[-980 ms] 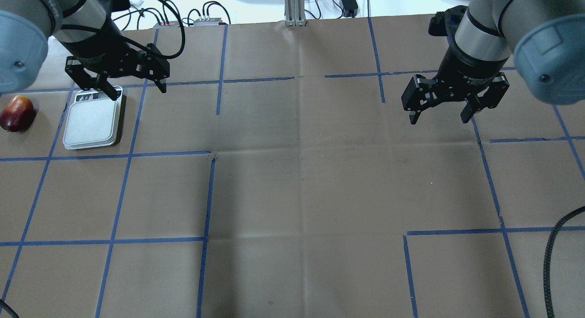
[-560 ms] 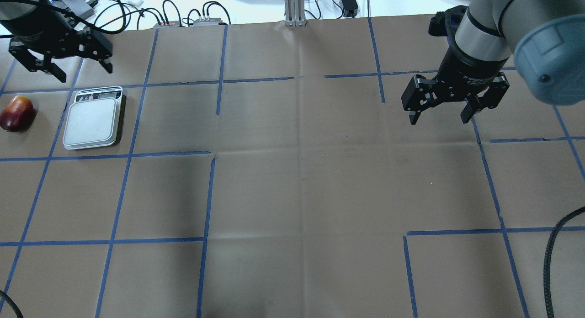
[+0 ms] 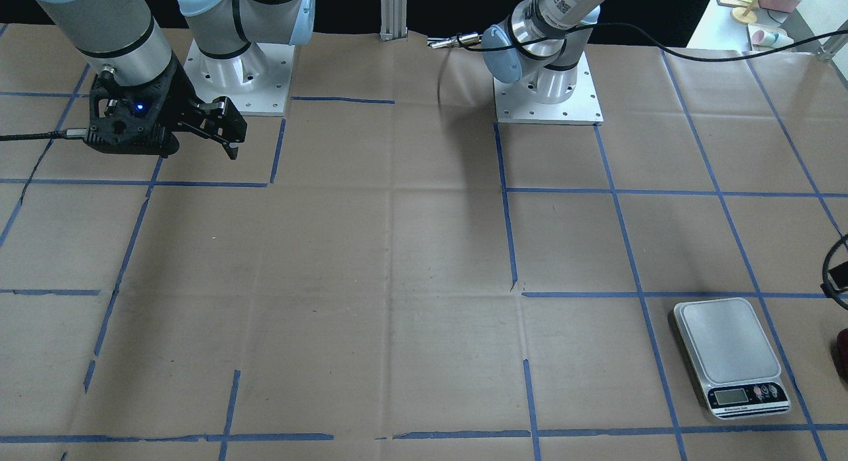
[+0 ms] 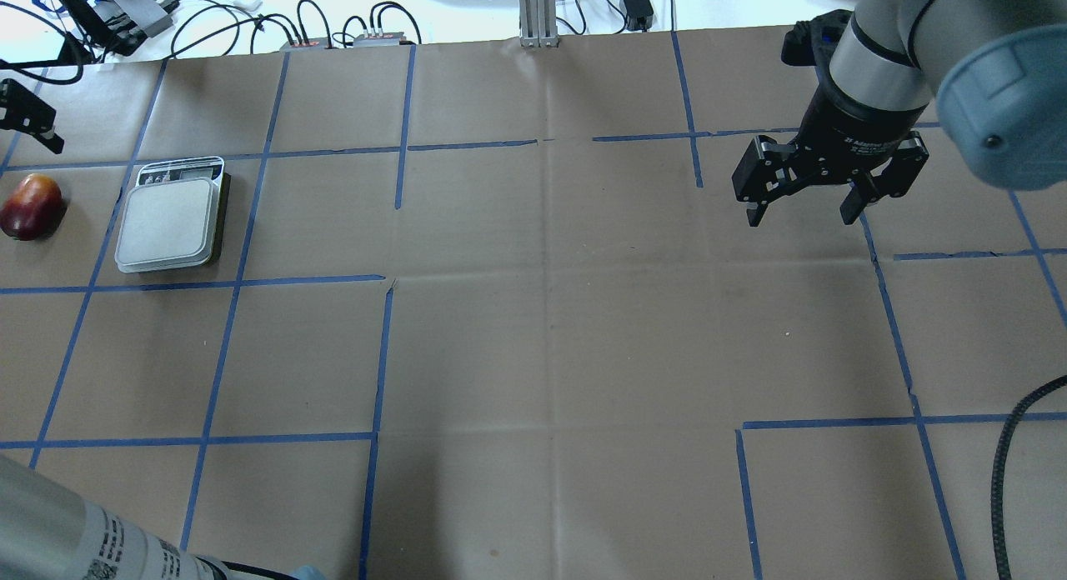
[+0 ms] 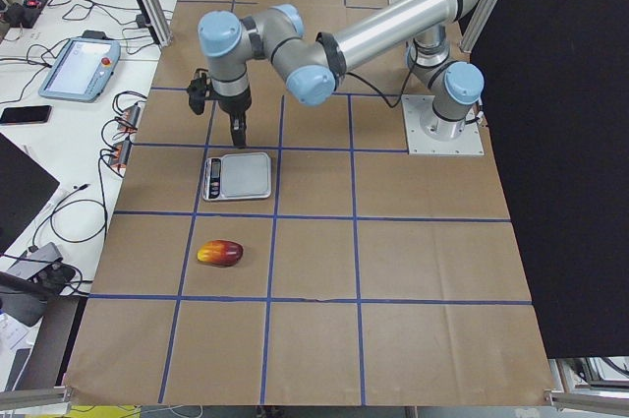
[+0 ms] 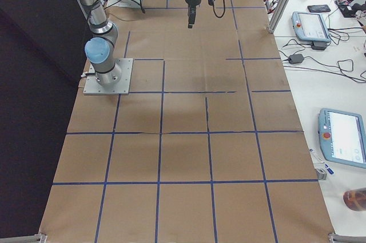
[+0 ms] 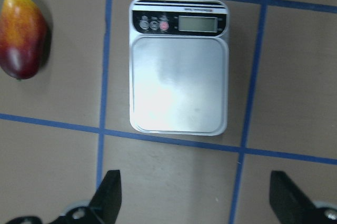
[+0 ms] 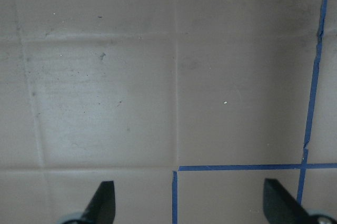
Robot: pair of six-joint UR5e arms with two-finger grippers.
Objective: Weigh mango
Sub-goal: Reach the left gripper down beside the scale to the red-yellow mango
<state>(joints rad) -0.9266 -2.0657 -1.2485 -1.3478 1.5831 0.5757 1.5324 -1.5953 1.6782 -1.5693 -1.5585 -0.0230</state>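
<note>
The mango (image 4: 32, 207), a glossy oval fruit, dark red shading to orange-yellow at one end, is seen lying on its side at the overhead view's left edge, beside the scale (image 4: 171, 222) but not touching it.

Paper-covered table (image 4: 550, 355), blue tape grid (image 4: 250, 438), cables (image 4: 997, 497), teach pendants (image 6: 343, 137) alongside.

Glossy mango (image 7: 22, 35), seemingly metal scale platform (image 7: 179, 84), matt creased paper (image 4: 550, 355)
</note>
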